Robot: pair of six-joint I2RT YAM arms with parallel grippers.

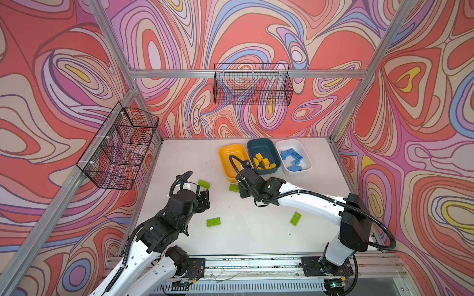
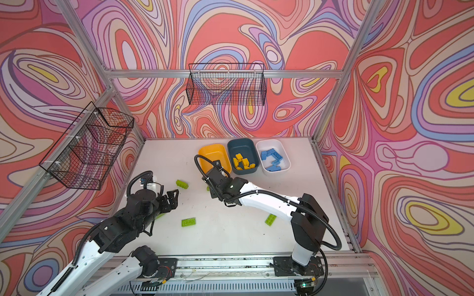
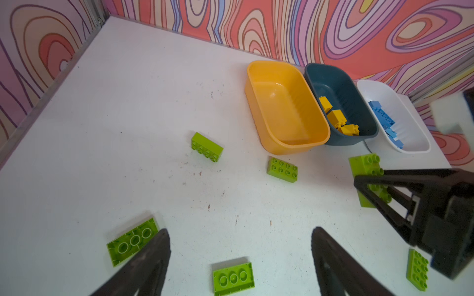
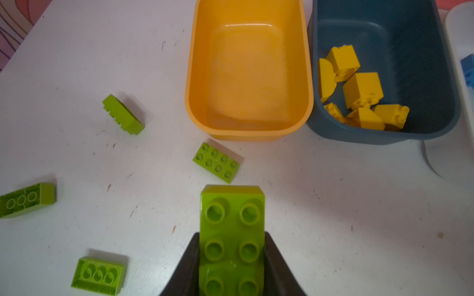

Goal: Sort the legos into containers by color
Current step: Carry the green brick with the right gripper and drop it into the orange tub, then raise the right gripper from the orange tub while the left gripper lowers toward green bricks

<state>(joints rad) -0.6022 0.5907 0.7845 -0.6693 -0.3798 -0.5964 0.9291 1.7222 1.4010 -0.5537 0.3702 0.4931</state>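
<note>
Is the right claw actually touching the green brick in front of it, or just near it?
Touching. In the right wrist view the right gripper clamps both sides of the green brick, no gap showing.

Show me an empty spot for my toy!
Biggest bare patch: back-left table, between its left edge, yellow tub and tipped green brick. Another: front middle, between the upside-down brick and studs-up brick. Crowded: by that tub, where the right tool holds a brick.
</note>
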